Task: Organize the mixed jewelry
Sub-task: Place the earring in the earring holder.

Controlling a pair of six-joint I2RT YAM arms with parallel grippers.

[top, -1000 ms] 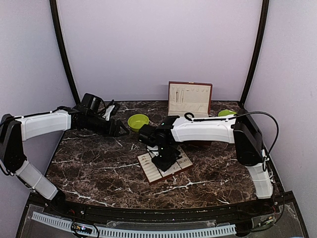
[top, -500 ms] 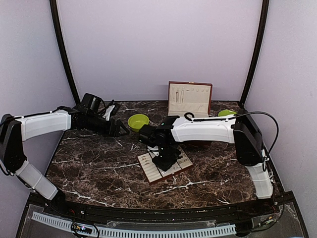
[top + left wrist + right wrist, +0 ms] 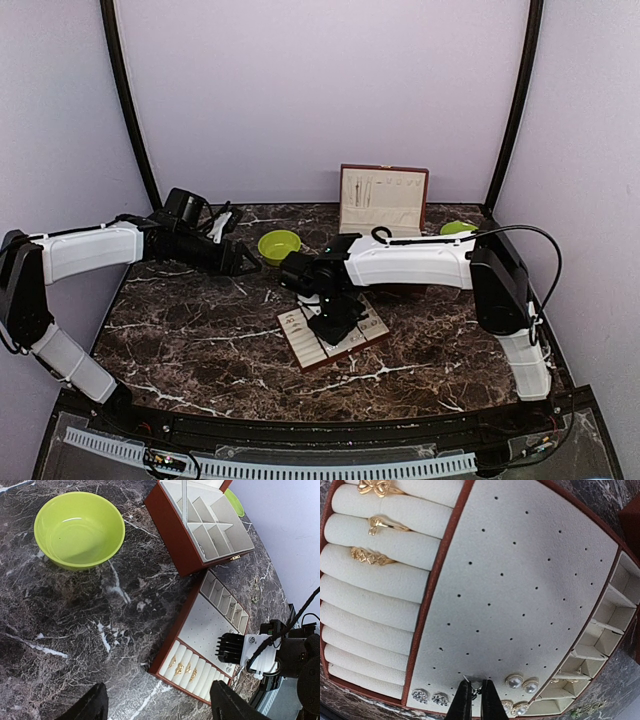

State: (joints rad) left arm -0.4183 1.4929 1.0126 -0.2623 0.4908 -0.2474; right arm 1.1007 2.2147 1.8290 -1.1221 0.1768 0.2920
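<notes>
Black right gripper (image 3: 472,702), bottom centre, is pinched together; the tiny bit at its tips is too small to identify. Pearl stud earrings (image 3: 514,681) lie just right of it on the cream perforated pad (image 3: 520,580), gold rings (image 3: 380,523) upper left.

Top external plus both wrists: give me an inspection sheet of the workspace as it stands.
Surface: dark veined marble table, no damage seen.
Job's things: four gold rings on the rolls of the tray; pearl studs and sparkly studs at the pad's edge; open red-brown box beyond the tray.
Clutter: lime-green bowl, looks empty; green plate, partly hidden by the right arm.
Grippers: left gripper open, holding nothing, above the table; right gripper shut, tips at the pad beside the pearl studs; whether it pinches a piece is unclear.
Cables: black cable looping off the right arm, apart from the tray.
Surroundings: lilac walls, black corner poles.
</notes>
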